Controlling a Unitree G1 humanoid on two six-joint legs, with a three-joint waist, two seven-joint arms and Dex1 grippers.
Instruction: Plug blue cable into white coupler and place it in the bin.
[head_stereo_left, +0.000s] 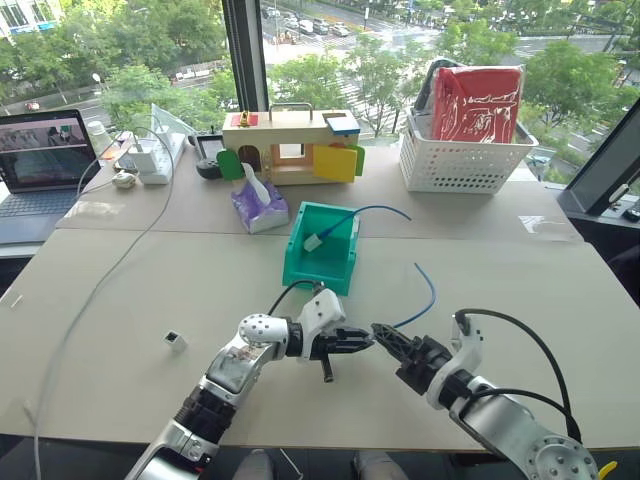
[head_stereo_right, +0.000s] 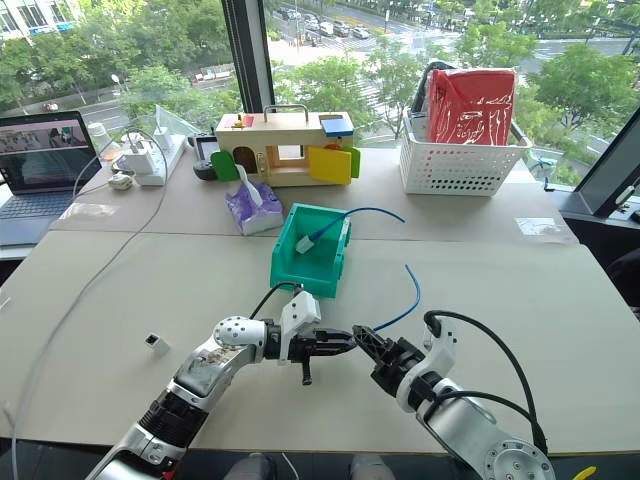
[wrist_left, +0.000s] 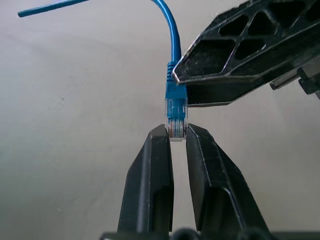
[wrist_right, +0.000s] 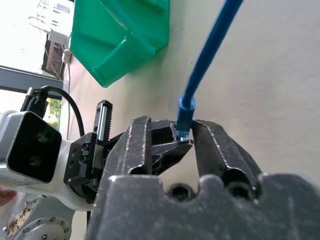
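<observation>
Near the front edge of the pale desk (head_stereo_left: 520, 290), the clear plug of the thin bright-blue network cable (wrist_left: 176, 100) is pinched at its tip between the closed black fingers of the left gripper (wrist_left: 177, 134). The right gripper (wrist_right: 185, 131) is seen with its jaws apart on either side of the blue boot just behind the plug, so nothing is clamped by it. The plug's long axis is judged to run along the left gripper's fingers, contacts toward that gripper, with the cord arching away across the desk toward the small teal-green plastic bin (head_stereo_left: 322, 262). A tiny white plastic coupler (head_stereo_left: 176, 341) lies well apart to the left, unmated. Only the plug's tip is held, so a slip or twist is judged likely if the cord is tugged. With the contact end covered, the plug could not be inserted without a regrasp.
</observation>
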